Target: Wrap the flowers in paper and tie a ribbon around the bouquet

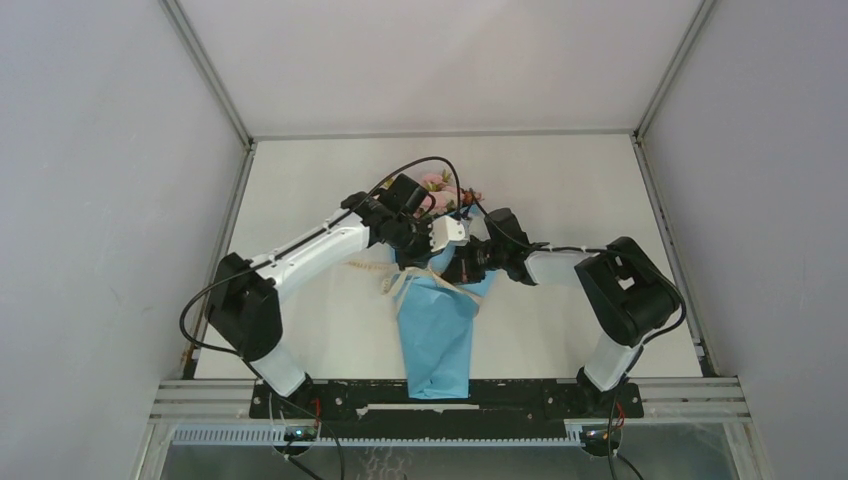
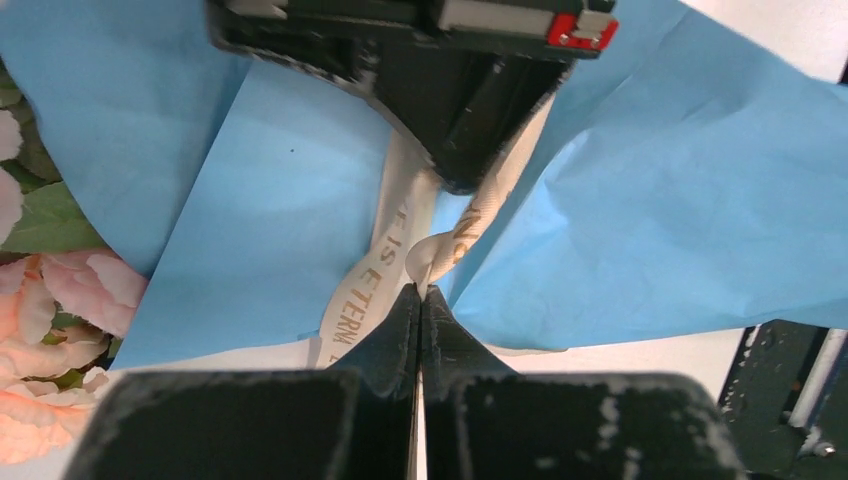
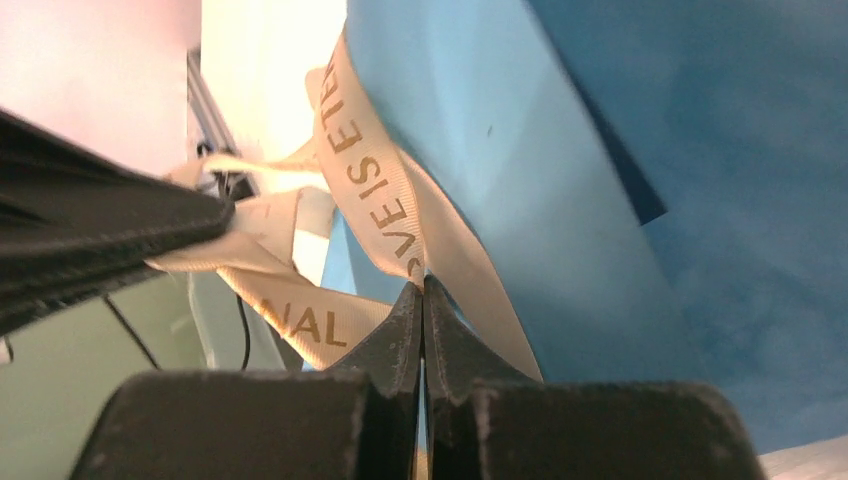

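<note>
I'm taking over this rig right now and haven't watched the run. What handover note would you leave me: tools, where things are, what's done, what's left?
Left tool: shut, pinching the ribbon.
Right tool: shut, also pinching the ribbon, close beside the left one.
Things: the flowers lie wrapped in the paper on the table, with the blooms at the far end and the narrow end toward the arm bases.
Done: the wrapping. The ribbon sits at the cone's upper part, its strands crossing between the tools.
Left: pull the tie tight, then release. Whether a knot has formed cannot be told.
</note>
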Tool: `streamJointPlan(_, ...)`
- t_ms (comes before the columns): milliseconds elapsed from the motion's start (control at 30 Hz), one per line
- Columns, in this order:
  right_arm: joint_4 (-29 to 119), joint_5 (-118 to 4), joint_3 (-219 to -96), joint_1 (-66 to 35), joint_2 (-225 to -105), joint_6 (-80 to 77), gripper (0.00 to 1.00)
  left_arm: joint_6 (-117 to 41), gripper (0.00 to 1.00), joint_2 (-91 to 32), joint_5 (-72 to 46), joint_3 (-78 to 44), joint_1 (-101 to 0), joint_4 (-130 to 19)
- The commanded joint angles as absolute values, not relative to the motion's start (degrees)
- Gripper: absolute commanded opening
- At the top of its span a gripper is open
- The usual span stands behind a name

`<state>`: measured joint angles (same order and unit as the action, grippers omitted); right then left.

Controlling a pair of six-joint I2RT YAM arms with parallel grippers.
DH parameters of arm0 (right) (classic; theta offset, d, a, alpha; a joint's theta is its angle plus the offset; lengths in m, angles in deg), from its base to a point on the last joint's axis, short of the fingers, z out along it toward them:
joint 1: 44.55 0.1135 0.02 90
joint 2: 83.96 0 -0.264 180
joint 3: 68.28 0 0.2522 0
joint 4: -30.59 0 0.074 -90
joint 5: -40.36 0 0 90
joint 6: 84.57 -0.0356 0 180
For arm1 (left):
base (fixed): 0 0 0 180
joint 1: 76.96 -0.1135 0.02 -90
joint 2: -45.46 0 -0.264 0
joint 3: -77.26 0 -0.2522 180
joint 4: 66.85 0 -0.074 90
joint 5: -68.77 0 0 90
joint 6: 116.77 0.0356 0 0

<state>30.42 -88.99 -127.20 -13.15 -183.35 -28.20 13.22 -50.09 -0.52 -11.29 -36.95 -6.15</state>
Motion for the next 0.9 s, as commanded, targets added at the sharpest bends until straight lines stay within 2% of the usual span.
streamJointPlan(0,35.8,-98.1,-128.2,-11.8,-178.7,-19.6,0.07,8.9,0.0,-46.0,3.0,-8.1,-37.4,-9.4)
streamJointPlan(267,37.2,-105.1,-125.4,-12.2,-176.2,-16.0,0.4,6.1,0.0,-47.8,5.1,-9.3,-37.9,-11.7)
streamJointPlan(367,36.9,-103.9,-125.4,-13.5,-175.9,-16.7,0.56,4.0,0.0,-48.7,5.7,-10.3,-37.9,-14.0)
streamJointPlan(500,36.3,-98.7,-125.4,-17.9,-176.1,-19.7,0.62,-0.8,0.0,-51.0,5.6,-11.7,-38.1,-19.2)
streamJointPlan(867,45.0,-86.1,-125.5,-23.8,-170.9,-20.2,0.62,-11.7,0.0,-58.1,6.2,-11.3,-41.3,-24.7)
